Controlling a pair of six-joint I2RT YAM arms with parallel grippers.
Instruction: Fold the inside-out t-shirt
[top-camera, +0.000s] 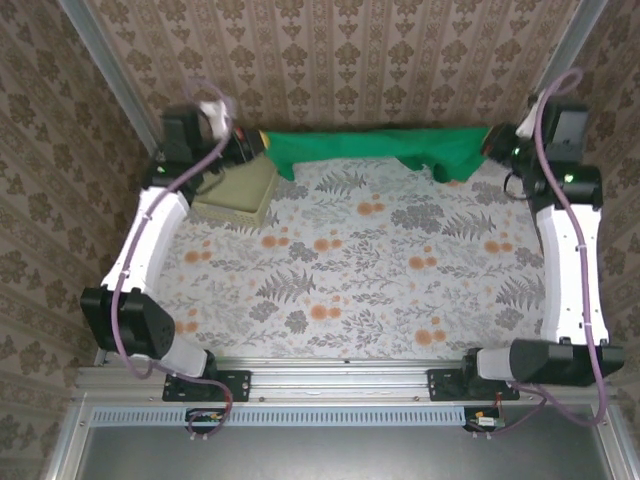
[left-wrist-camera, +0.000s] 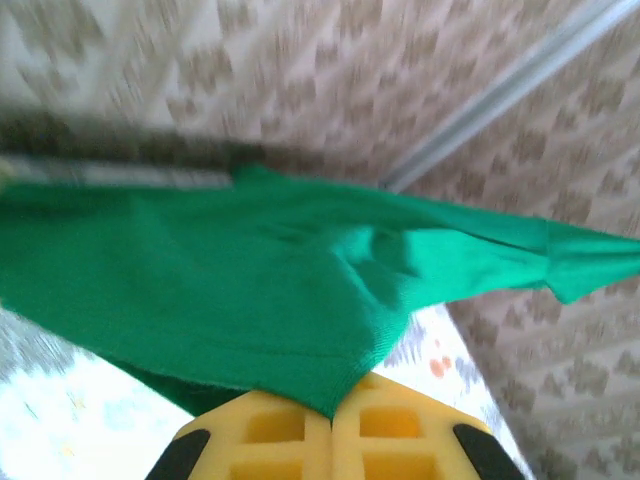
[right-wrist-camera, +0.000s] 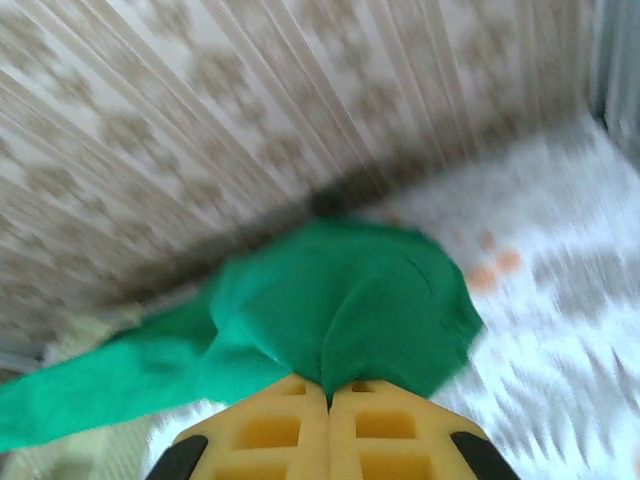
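while both clamp it, the t-shirt (top-camera: 370, 146) stretches between left hand (left-wrist-camera: 331, 416) and right hand (right-wrist-camera: 328, 396).

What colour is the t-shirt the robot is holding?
The t-shirt is plain bright green, clearest in the left wrist view.

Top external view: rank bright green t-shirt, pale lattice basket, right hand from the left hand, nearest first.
1. Bright green cloth t-shirt: clamped in the left hand, far edge.
2. Pale yellow-green plastic lattice basket: just nearside of it, left.
3. Right hand: far right, holding the shirt's other end.
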